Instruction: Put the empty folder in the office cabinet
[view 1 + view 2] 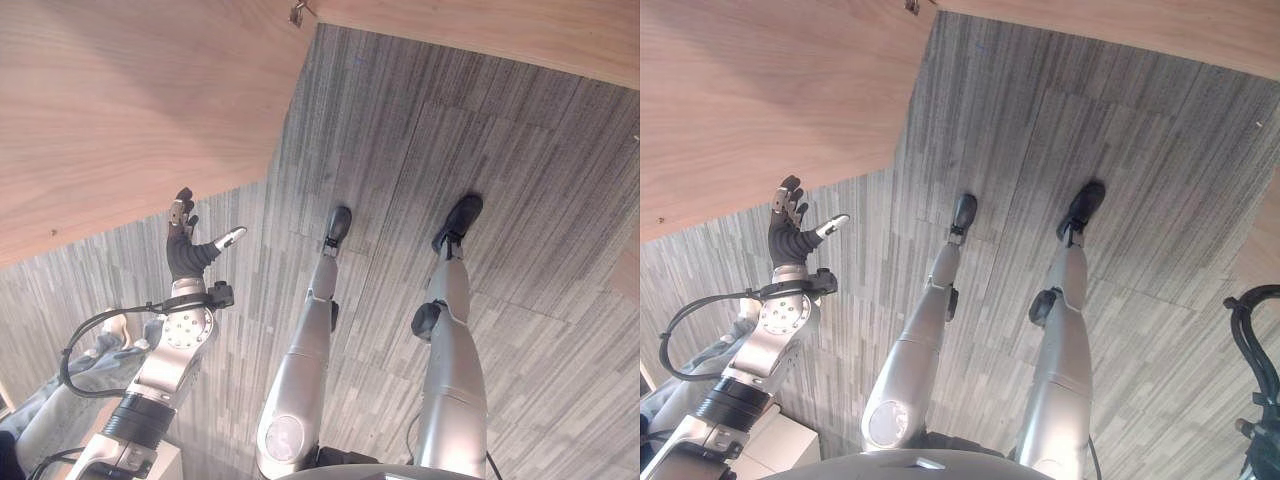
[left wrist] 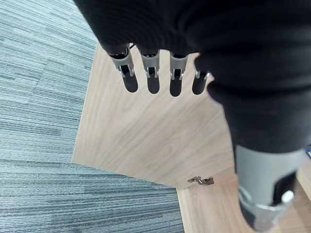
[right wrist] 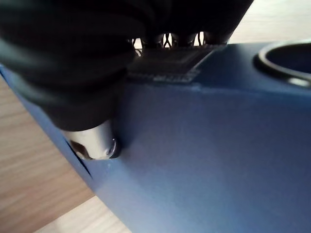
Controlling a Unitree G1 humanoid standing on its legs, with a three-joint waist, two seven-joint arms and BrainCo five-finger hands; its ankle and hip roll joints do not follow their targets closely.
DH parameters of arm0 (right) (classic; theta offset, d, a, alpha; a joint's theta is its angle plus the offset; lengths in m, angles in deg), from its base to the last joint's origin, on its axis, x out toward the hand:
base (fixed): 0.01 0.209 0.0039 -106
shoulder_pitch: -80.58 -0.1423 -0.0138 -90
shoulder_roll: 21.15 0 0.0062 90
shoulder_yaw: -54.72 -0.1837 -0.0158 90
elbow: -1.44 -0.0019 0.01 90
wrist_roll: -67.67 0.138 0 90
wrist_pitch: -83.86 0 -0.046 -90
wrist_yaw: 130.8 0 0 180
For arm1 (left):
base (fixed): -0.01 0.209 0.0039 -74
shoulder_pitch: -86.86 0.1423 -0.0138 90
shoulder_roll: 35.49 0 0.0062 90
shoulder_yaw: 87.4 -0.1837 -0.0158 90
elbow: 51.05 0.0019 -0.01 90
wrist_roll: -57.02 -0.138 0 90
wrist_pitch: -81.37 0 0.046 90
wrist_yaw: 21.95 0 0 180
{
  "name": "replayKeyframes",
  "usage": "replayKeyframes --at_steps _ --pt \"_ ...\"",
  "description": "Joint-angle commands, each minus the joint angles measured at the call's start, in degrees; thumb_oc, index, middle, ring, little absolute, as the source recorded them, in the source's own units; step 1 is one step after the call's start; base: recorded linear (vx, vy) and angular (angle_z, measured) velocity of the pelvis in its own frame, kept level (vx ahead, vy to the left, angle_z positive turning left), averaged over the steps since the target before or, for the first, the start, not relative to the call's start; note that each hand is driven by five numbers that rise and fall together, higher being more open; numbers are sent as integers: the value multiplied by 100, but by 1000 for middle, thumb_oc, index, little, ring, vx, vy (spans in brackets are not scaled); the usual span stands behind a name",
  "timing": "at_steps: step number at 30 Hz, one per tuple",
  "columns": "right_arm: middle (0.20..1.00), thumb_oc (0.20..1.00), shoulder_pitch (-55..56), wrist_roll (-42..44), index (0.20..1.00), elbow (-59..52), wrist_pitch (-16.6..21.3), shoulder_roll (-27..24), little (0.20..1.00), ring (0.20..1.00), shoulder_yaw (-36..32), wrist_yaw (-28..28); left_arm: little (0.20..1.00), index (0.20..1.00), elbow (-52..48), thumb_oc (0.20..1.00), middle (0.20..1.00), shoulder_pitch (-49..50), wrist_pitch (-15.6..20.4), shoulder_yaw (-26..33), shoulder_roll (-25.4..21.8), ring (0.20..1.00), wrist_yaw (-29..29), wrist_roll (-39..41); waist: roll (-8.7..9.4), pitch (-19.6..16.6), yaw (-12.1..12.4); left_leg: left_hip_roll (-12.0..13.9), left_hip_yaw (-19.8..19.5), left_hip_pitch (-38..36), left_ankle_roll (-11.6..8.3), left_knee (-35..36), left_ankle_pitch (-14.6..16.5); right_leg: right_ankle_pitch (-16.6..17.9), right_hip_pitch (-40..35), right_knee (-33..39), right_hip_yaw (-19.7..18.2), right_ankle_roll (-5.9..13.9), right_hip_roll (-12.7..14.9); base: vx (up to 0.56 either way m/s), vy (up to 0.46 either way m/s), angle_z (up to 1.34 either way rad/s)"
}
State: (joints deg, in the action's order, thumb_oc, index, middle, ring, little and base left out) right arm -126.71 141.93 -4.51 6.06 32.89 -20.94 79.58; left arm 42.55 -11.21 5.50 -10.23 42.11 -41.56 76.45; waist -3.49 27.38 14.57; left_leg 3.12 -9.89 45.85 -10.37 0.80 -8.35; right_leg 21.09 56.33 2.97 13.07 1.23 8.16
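The blue folder (image 3: 204, 160) shows close up in the right wrist view, with my right hand (image 3: 73, 73) shut on it: the thumb presses its broad face and the fingers reach over its top edge. A round finger hole (image 3: 286, 58) sits in its spine. My left hand (image 1: 185, 250) is raised at the lower edge of the light wooden cabinet door (image 1: 130, 110). Its fingers (image 2: 153, 73) are straight and spread, holding nothing, just in front of the door panel (image 2: 146, 131).
A metal hinge (image 2: 201, 181) sits at the door's corner (image 1: 298, 12). More wooden cabinet surface (image 1: 500, 30) runs along the top right. Grey striped carpet (image 1: 450, 130) lies below. A person's leg in jeans (image 1: 60, 390) and a white box (image 1: 780, 440) are at the lower left.
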Motion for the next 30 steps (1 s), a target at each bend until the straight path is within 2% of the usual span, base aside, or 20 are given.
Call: replayKeyframes --at_steps 1,10,14,15,16,17,18,30 --pt "200 200 669 -103 200 -328 402 119 200 200 904 -82 1000 1000 -343 1000 1000 458 210 -166 -232 1000 -115 38 -373 -829 262 595 -238 -1071 -234 420 479 -2036 141 -1371 -75 793 216 8 37 -4" --pt "200 200 934 69 200 -670 574 229 200 200 694 -341 1000 1000 -555 1000 1000 675 290 -78 -231 1000 73 84 -566 -1025 476 518 -279 -1104 -230 420 501 -2077 206 -1529 -161 831 336 0 22 6" --pt "200 200 1043 104 200 -805 628 250 200 200 684 -619 1000 1000 -644 1000 1000 774 335 -28 -230 1000 196 126 -663 -1111 565 474 -307 -1085 -231 420 516 -2107 288 -1626 -215 857 400 -3 18 1" --pt "247 247 1050 87 247 -803 619 248 247 247 710 -644 1000 1000 -652 1000 1000 775 343 -30 -242 1000 221 129 -661 -1121 575 474 -320 -1086 -234 420 518 -2114 295 -1628 -225 861 404 0 0 0" --pt "589 589 1057 88 589 -792 612 232 589 589 721 -666 1000 1000 -664 1000 1000 776 352 -28 -242 1000 241 137 -670 -1134 578 477 -323 -1081 -236 420 516 -2115 311 -1645 -232 864 413 0 0 0" --pt "589 589 1057 88 589 -792 612 232 589 589 721 -666 1000 1000 -664 1000 1000 776 352 -28 -242 1000 241 137 -670 -1134 578 477 -323 -1081 -236 420 516 -2115 311 -1645 -232 864 413 0 0 0" --pt "1000 1000 1063 64 1000 -742 568 192 1000 1000 758 -695 1000 1000 -669 1000 1000 790 360 -30 -240 1000 266 151 -673 -1149 578 481 -324 -1071 -240 420 514 -2126 347 -1684 -243 869 419 0 0 0" --pt "1000 1000 1108 -160 1000 -443 401 6 1000 1000 769 -550 1000 1000 -778 1000 1000 740 349 -140 -232 1000 329 302 -701 -1217 542 462 -303 -1094 -265 420 518 -2172 408 -1816 -312 891 474 0 0 0"
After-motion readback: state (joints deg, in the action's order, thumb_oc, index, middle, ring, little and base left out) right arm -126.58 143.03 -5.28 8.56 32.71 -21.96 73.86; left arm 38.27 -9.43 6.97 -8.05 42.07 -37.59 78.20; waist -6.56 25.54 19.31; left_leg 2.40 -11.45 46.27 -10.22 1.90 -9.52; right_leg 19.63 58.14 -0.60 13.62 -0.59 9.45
